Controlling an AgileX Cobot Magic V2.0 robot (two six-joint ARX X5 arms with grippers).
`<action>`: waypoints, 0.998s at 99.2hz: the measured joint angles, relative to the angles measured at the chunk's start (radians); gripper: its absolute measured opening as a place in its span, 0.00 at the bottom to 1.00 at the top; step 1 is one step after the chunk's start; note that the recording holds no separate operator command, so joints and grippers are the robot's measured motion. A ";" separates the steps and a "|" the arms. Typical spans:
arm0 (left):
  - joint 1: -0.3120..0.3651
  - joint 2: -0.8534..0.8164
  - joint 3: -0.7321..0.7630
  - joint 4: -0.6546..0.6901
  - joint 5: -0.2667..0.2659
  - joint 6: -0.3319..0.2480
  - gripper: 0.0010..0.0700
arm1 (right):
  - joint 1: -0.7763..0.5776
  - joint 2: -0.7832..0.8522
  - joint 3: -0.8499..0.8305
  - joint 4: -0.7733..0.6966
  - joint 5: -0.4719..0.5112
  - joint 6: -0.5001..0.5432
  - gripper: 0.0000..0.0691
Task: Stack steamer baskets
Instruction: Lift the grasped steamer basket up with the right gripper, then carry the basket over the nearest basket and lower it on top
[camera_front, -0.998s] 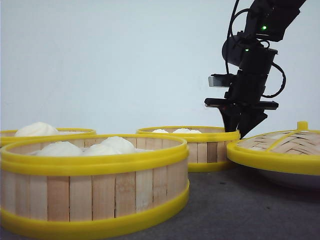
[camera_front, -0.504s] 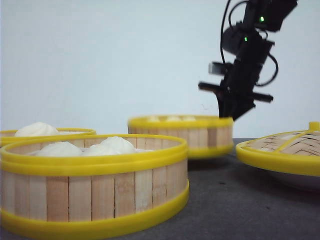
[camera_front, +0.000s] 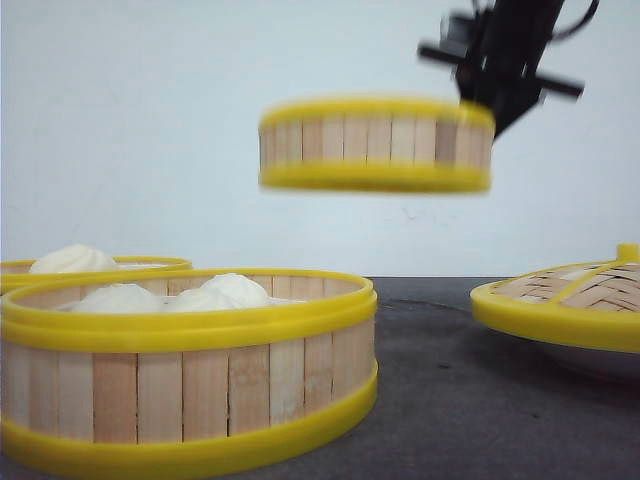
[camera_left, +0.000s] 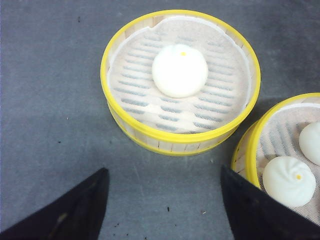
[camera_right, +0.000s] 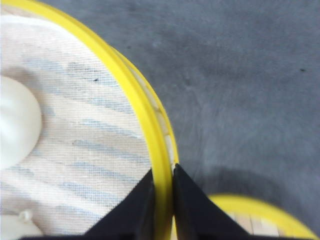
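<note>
My right gripper (camera_front: 487, 98) is shut on the right rim of a steamer basket (camera_front: 375, 145) and holds it level, high above the table. In the right wrist view the gripper (camera_right: 162, 181) pinches the yellow rim of this basket (camera_right: 90, 130), one finger inside and one outside; white buns lie on its liner. A second steamer basket (camera_front: 190, 370) with buns stands nearest the camera, and a third (camera_front: 95, 266) sits behind it at the left. My left gripper (camera_left: 162, 200) hangs open above the bare mat, beside the one-bun basket (camera_left: 165, 137) and the other basket (camera_left: 252, 150).
A woven lid with a yellow rim and knob (camera_front: 570, 300) rests on a white plate (camera_front: 590, 362) at the right. A blurred yellow rim (camera_right: 255, 212) shows on the grey mat below the held basket; which thing it belongs to I cannot tell.
The right gripper has lifted the far basket off the table, from beside the lid to high in the air. The other baskets have stayed put, but the lid has shifted a little to the right.
</note>
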 joint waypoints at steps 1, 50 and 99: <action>0.000 0.000 0.000 0.000 0.000 0.000 0.61 | 0.001 -0.009 0.000 -0.008 0.000 0.000 0.04; 0.000 0.000 0.000 0.000 0.000 0.005 0.61 | 0.091 -0.333 -0.101 -0.135 -0.003 -0.032 0.04; 0.000 0.000 0.000 0.000 0.000 0.005 0.61 | 0.306 -0.333 -0.375 0.142 -0.002 -0.045 0.04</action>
